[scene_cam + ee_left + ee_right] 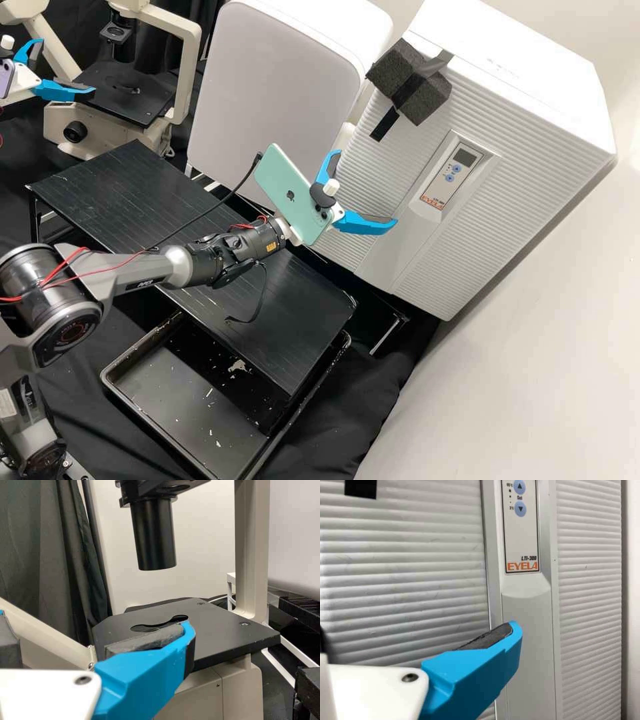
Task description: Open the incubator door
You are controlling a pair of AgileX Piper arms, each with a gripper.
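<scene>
While my right end effector [367, 189] faces the incubator's closed door [393, 173], its fingers stand apart. My left end effector [65, 67], also spread, hangs near a microscope [100, 128].

High view aslant, down on microscope [189, 73] and incubator [393, 173]; close before them, left and right wrist views respectively.

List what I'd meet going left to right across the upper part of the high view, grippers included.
Left gripper → black microscope stage → big rounded box with a pale front → right gripper → dark foam block → control panel.
</scene>
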